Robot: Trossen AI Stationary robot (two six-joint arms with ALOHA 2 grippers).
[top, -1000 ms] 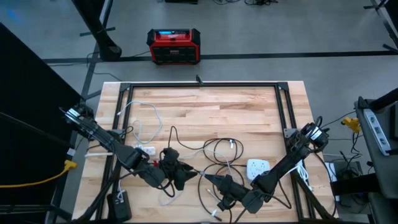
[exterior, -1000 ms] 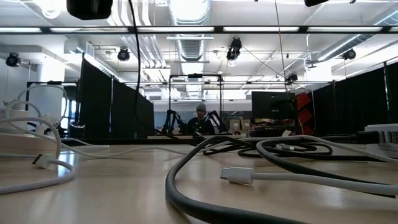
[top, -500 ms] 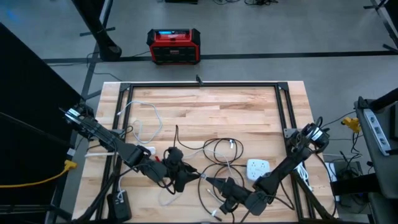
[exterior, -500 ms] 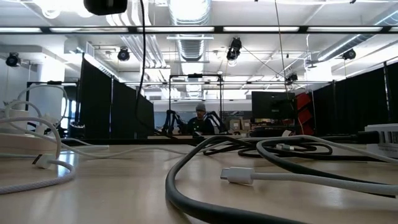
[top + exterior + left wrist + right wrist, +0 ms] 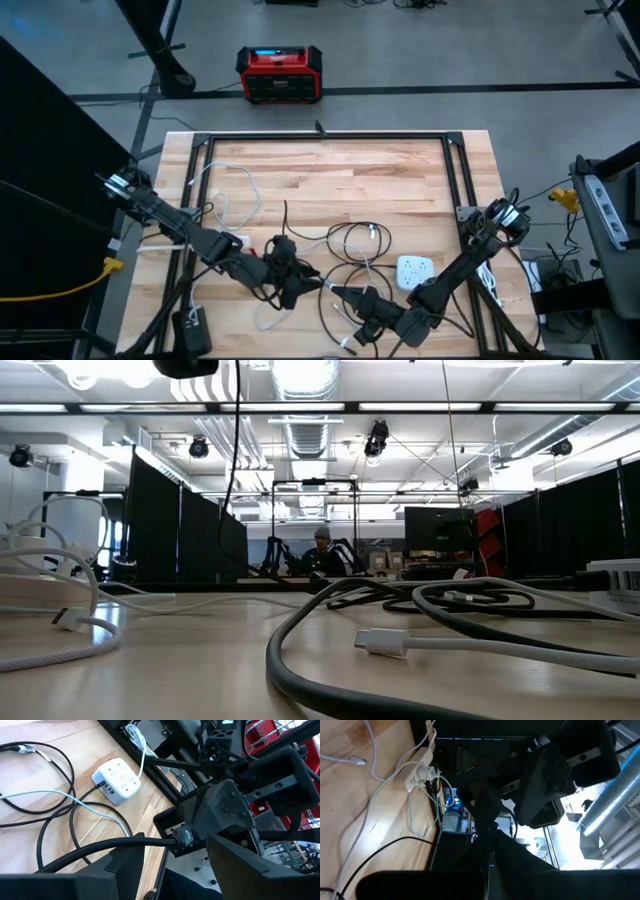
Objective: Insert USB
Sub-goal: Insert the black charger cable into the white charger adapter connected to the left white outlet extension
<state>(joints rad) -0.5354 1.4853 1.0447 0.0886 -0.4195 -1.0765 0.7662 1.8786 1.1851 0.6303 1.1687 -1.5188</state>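
High view shows your left gripper (image 5: 283, 272) part open near the black cable (image 5: 90, 851) and right gripper (image 5: 345, 296) clenched: line plug squarely up before pushing.

Robotics lab or test hall, not a home. Butcher-block worktop (image 5: 330, 180) in a black metal frame (image 5: 320, 137), standing on bare grey concrete floor (image 5: 420, 50) with dark tape lines. Red portable power unit (image 5: 280, 73) on the floor beyond the worktop. Behind the worktop: black curtain partitions (image 5: 190, 535), exposed ceiling ducts (image 5: 300, 430), rigged lights, monitors (image 5: 432, 528), a seated person (image 5: 321, 550).
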